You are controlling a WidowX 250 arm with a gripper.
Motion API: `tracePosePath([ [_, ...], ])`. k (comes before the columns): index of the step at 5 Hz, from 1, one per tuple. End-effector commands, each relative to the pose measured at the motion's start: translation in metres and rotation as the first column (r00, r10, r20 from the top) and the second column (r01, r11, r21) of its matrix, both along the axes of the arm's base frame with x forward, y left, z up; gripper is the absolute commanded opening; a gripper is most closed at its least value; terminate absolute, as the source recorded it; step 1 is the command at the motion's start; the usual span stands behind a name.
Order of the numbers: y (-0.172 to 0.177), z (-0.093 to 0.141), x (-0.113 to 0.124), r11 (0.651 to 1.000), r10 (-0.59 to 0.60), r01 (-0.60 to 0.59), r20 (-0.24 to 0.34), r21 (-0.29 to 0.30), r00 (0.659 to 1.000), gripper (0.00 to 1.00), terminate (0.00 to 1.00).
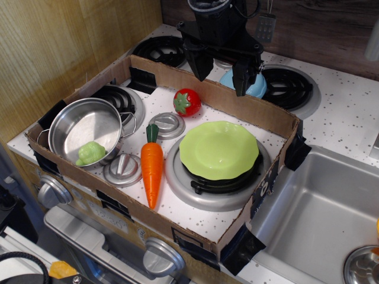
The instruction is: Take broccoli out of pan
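The broccoli (pixel 90 153), a small lumpy pale-green floret, lies inside the pan (pixel 74 127) against its near wall. The pan is a shiny steel pot with wire side handles, standing on the left front burner inside a cardboard border. My gripper (pixel 222 74) is black, hangs open and empty over the far cardboard wall, well to the right of and behind the pan. Its two fingers point down with a gap between them.
A carrot (pixel 151 168) lies beside the pan, a red tomato (pixel 186 102) behind it. A lime-green scalloped plate (pixel 219 149) sits on the right burner. A blue bowl (pixel 256 87) is behind the gripper. The cardboard wall (pixel 249 109) rings the stove. A steel sink (pixel 320 219) is at right.
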State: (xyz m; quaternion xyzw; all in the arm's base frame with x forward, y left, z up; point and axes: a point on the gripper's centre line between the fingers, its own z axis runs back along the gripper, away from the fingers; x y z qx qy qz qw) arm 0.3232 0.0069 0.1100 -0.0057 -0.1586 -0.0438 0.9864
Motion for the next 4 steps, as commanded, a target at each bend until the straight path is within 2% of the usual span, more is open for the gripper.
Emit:
tracePosePath([
  [1, 0.0, 0.0, 0.0, 1.0, 0.0, 0.0, 0.0, 0.0, 1.0, 1.0, 0.0],
  [2, 0.025, 0.001, -0.014, 0.993, 0.104, -0.11, -0.103, -0.048, 0.989, 1.0, 0.0],
  [3, 0.054, 0.006, -0.031, 0.981, 0.184, -0.191, -0.138, -0.039, 0.973, 1.0, 0.0],
  [4, 0.08, 0.015, -0.052, 0.963, 0.266, -0.268, -0.18, 0.01, 0.947, 1.0, 0.0],
])
